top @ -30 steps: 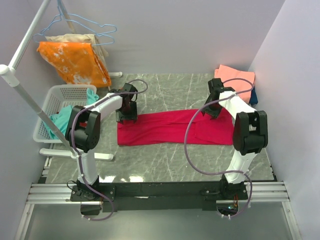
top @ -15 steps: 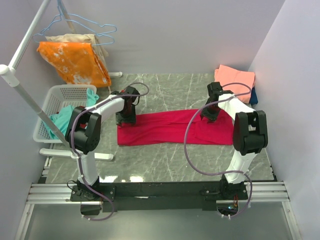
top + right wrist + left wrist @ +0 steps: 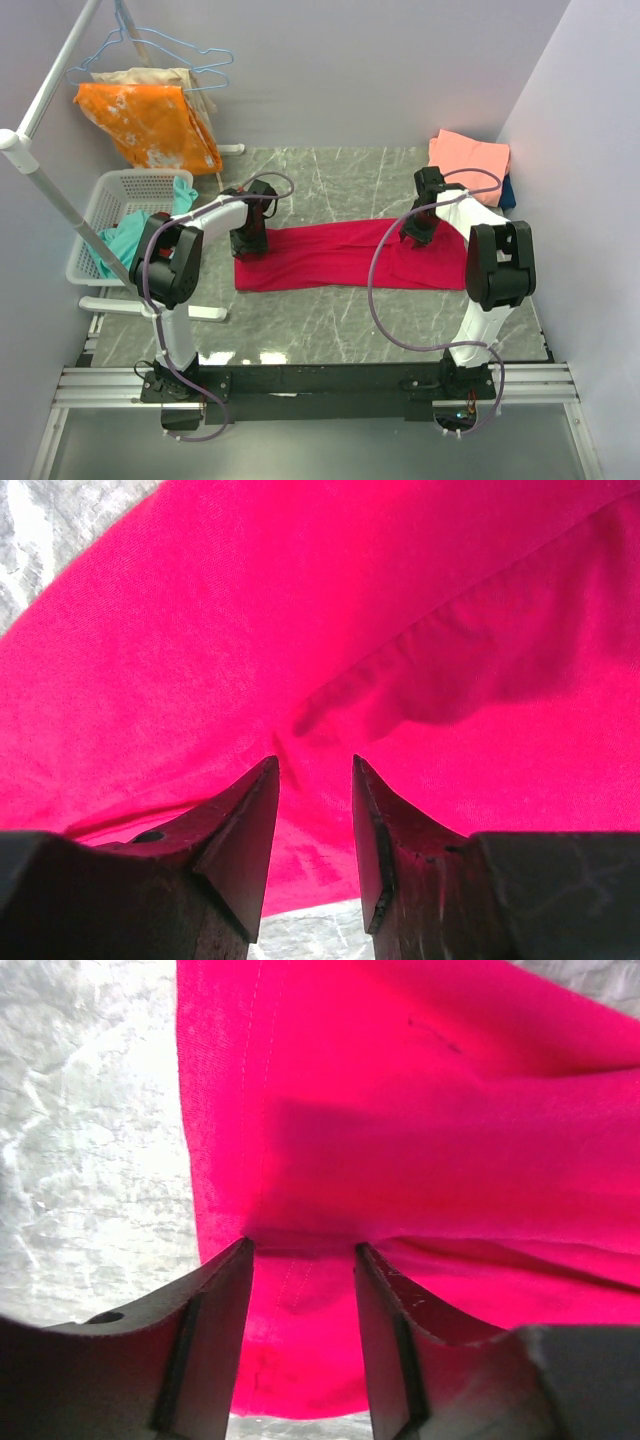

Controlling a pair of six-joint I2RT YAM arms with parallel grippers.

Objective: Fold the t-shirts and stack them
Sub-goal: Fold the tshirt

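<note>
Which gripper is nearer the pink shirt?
Right. The right gripper is over the red shirt's end close to the pink shirt; the left gripper is at the red shirt's opposite end.

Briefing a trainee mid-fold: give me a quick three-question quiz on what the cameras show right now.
1. True or false: the left gripper and the right gripper both have their fingers apart over the red t-shirt.
2. Where on the table does the salmon-pink t-shirt lie? A near left, B far right, C centre.
3. What colour is the cloth in the white basket?
Key: 1 true; 2 B; 3 teal.
</note>
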